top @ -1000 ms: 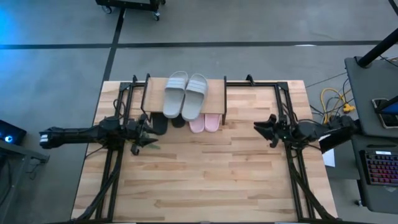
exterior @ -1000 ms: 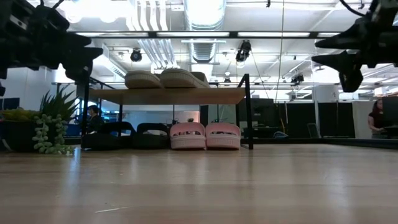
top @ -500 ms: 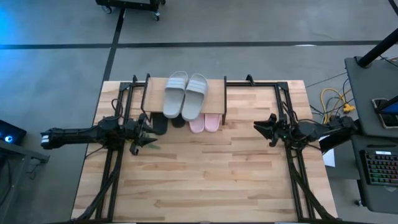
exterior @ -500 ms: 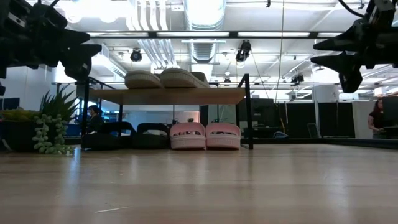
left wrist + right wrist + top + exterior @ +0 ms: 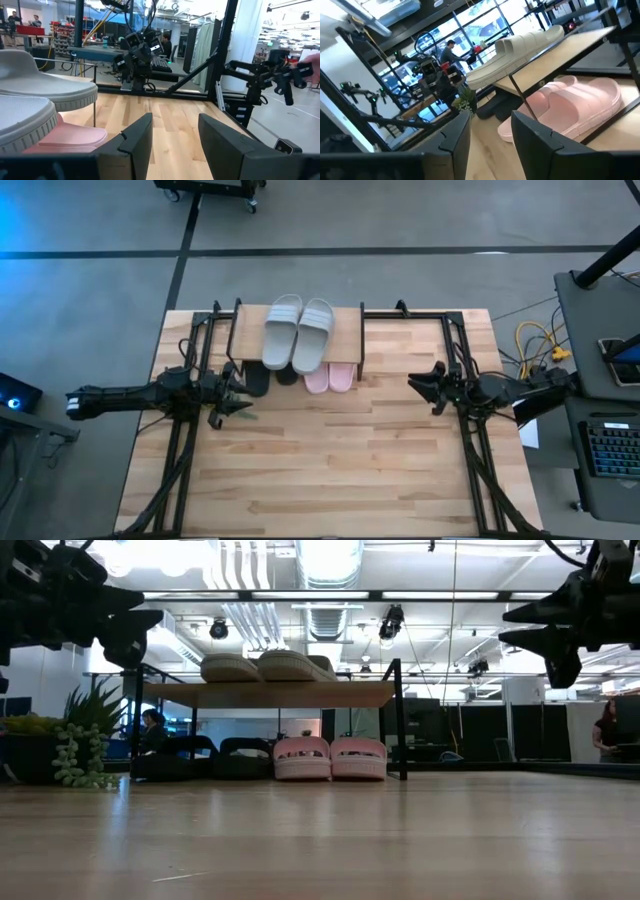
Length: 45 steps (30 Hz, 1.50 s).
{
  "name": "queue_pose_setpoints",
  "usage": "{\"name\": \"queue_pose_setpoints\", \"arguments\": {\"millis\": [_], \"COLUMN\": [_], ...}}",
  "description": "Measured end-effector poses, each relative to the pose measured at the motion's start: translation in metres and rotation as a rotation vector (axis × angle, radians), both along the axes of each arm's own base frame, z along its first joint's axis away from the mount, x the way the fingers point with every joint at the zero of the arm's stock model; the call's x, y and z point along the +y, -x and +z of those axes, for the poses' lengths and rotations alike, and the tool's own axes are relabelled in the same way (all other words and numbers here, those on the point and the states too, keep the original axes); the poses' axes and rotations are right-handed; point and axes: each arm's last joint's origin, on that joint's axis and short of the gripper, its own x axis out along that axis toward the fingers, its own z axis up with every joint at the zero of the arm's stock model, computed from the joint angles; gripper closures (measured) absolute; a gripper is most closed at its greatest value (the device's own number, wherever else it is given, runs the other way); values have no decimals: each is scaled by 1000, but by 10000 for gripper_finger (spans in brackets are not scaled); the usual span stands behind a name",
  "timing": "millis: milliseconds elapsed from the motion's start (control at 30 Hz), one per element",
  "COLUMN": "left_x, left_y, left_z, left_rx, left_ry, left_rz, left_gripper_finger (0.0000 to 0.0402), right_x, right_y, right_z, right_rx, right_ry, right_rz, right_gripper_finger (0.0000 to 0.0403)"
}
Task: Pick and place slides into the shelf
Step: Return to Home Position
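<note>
The shelf (image 5: 298, 330) stands at the table's far edge, its plank top (image 5: 270, 695) on thin black legs. The grey-green pair (image 5: 299, 334) lies sole-down on the plank (image 5: 260, 667). Underneath, the black pair (image 5: 210, 757) and the pale pink pair (image 5: 330, 757) rest on the tabletop, black to the left of pink (image 5: 329, 378). My left gripper (image 5: 232, 394) hovers open just left of the shelf's near-left corner (image 5: 175, 135). My right gripper (image 5: 420, 387) hovers open to the right of the shelf, pointing at it (image 5: 492, 135). Both are raised above the table (image 5: 130, 625) (image 5: 530, 625).
A small green plant (image 5: 75, 740) shows at the left in the low view. Bare wooden tabletop (image 5: 330, 470) stretches from the shelf to the near edge. A desk with a keyboard (image 5: 610, 450) stands right of the table. People (image 5: 605, 730) are in the room behind.
</note>
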Motion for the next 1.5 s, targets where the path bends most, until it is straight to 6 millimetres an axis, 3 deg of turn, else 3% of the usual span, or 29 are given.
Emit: {"name": "queue_pose_setpoints", "arguments": {"millis": [100, 267, 433, 567, 767, 1033, 1500], "left_x": [0, 0, 0, 0, 0, 0, 0], "left_y": [0, 1, 1, 1, 1, 1, -1], "left_z": [0, 1, 1, 1, 1, 1, -1], "left_rx": [-1, -8, -12, -14, -11, -11, 9], "left_ry": [0, -1, -1, -1, -1, -1, 1], "left_rz": [0, 0, 0, 0, 0, 0, -1], "left_gripper_finger": [256, 256, 256, 256, 256, 256, 256], "right_x": [0, 0, 0, 2, 4, 7, 5], "right_y": [0, 0, 0, -2, -2, -3, -5], "right_z": [0, 0, 0, -1, -2, -2, -8], "right_rx": [45, 146, 122, 153, 147, 186, 136], "right_ry": [125, 481, 395, 511, 540, 924, 515], "right_rz": [-25, -25, -16, 29, 92, 168, 377], "right_gripper_finger": [267, 259, 247, 237, 223, 220, 223]}}
